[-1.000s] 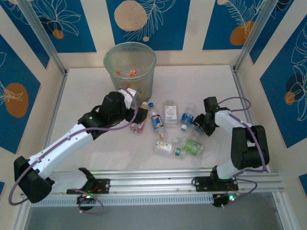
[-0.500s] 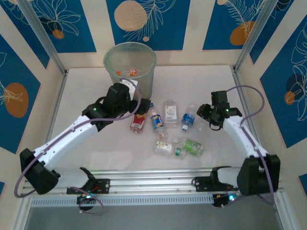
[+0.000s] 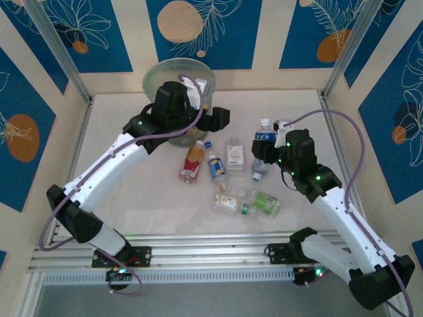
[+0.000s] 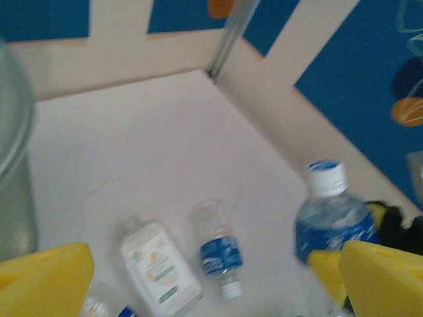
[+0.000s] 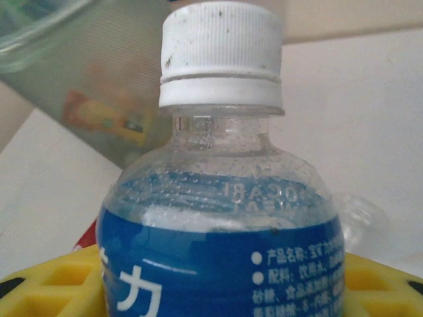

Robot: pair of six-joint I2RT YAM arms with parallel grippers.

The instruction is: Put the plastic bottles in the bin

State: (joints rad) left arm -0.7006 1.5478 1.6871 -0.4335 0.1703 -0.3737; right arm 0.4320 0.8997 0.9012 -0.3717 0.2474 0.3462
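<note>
My right gripper (image 3: 268, 146) is shut on a clear bottle with a blue label and white cap (image 3: 264, 134), held upright above the table; in the right wrist view that bottle (image 5: 221, 198) stands between the yellow fingers (image 5: 46, 290). My left gripper (image 3: 221, 118) hangs open and empty beside the bin (image 3: 154, 74), its yellow fingers (image 4: 43, 281) wide apart. Several bottles lie on the table: red-labelled (image 3: 191, 164), blue-and-yellow (image 3: 215, 166), a flat white-labelled one (image 3: 234, 154), orange (image 3: 225, 202) and green (image 3: 265, 201). An orange-labelled bottle lies inside the bin.
In the left wrist view the flat white-labelled bottle (image 4: 155, 267) and a small blue-labelled bottle (image 4: 218, 249) lie on the white tabletop (image 4: 152, 152), with the held bottle (image 4: 330, 218) at right. Blue-and-cream walls and metal corner posts (image 3: 344, 46) enclose the table.
My left gripper rose from the red-labelled bottle toward the bin, leaving that bottle on the table. My right gripper swung left and lifted the blue-labelled bottle upright.
</note>
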